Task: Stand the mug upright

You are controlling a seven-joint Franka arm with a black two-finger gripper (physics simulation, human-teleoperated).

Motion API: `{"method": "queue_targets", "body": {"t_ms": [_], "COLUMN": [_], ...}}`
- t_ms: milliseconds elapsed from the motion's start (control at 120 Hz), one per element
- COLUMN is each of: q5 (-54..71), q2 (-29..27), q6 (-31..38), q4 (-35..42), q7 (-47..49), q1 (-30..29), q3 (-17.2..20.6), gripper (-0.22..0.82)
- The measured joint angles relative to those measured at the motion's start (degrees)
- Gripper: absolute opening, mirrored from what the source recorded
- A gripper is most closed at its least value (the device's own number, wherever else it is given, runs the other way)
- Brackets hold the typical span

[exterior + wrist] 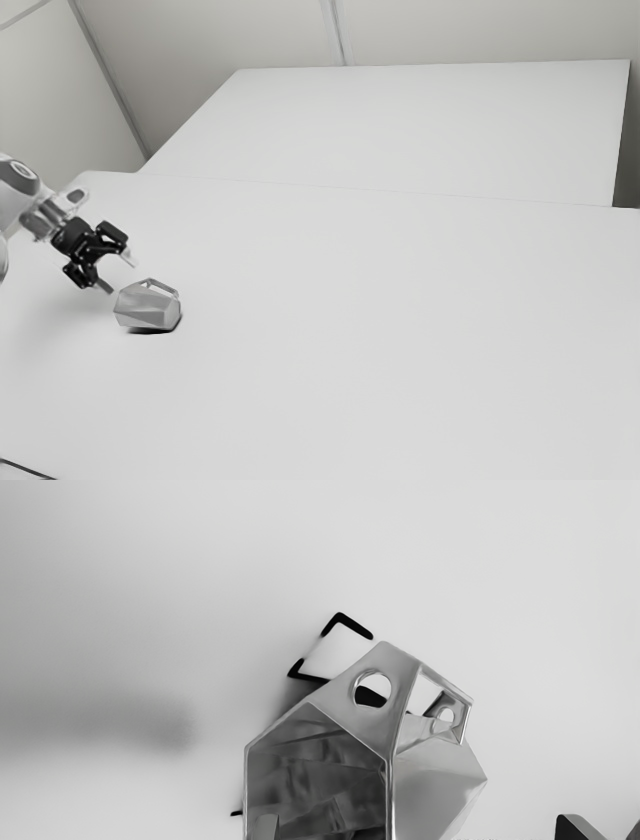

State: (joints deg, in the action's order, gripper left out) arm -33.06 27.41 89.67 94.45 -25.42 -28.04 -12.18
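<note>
White table [400, 350], dark line [27, 469] (thin), grey wall [200, 40].

Arm [8, 208], one: pale grey-white casing, smooth, rounded. Joint cap [22, 170], one: round, light ring set in dark grey. Wrist section [42, 220], one: mid-grey, stepped, metallic in look. Lug [77, 196], one: pale grey, rounded, darker inset. Gripper [118, 275], one: black, angular, block-like parts. Fingers [566, 830], two: narrow tips, grey edging; one with a black face.
</note>
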Motion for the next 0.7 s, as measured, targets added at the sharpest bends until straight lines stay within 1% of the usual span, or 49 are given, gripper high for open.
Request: {"method": "queue_targets", "body": {"t_ms": [158, 367, 400, 508, 558, 625, 700], "q5": [-3.93, -8.03, -8.2, -7.1, -6.64, -6.14, -5.81], "q2": [0.91, 1.18, 1.23, 1.27, 1.28, 1.22, 1.13], "q6": [-2.74, -7.21, -7.65, -8.66, -8.98, -9.3, -9.53], "q4": [1.25, 3.27, 3.34, 3.23, 3.11, 2.9, 2.6], "q7": [-1.47, -0.17, 0.05, 0.68, 0.93, 1.23, 1.53], "q1": [-0.12, -0.17, -0.17, -0.17, -0.17, -0.17, -0.13], "q3": [-0.08, -0.29, -0.32, -0.4, -0.45, -0.47, -0.46], "gripper": [0.6, 0.6, 0.56, 0.26, 0.15, 0.04, -0.04]}}
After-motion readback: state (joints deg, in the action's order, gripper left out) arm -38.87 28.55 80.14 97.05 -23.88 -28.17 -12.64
